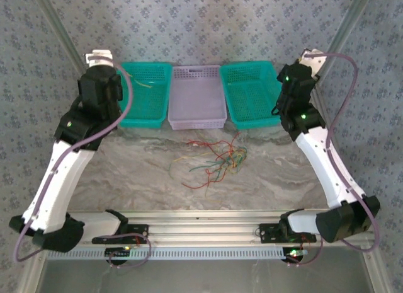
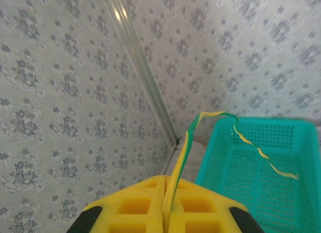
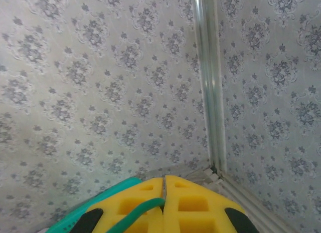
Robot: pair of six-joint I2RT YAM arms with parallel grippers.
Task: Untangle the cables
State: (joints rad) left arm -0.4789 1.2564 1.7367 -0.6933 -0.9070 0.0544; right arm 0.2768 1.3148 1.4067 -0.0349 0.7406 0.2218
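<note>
1. Your left pincer (image 2: 165,185) grips a yellow-green cable (image 2: 183,148), left of the lilac basket (image 1: 196,94).
2. Your right pincer (image 3: 164,185) — right of it — clamps a green cable (image 3: 140,209).
3. Most cables (image 1: 211,160) lie tangled just nearside of that basket — much seems left.

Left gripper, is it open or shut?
Shut: the left gripper has its yellow fingers pressed together, pinching the yellow-green cable.

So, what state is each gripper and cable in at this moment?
left gripper: shut on yellow-green cable, whose free end hangs over the left teal basket
right gripper: shut on a green cable
loose cables: tangled together on the table
</note>
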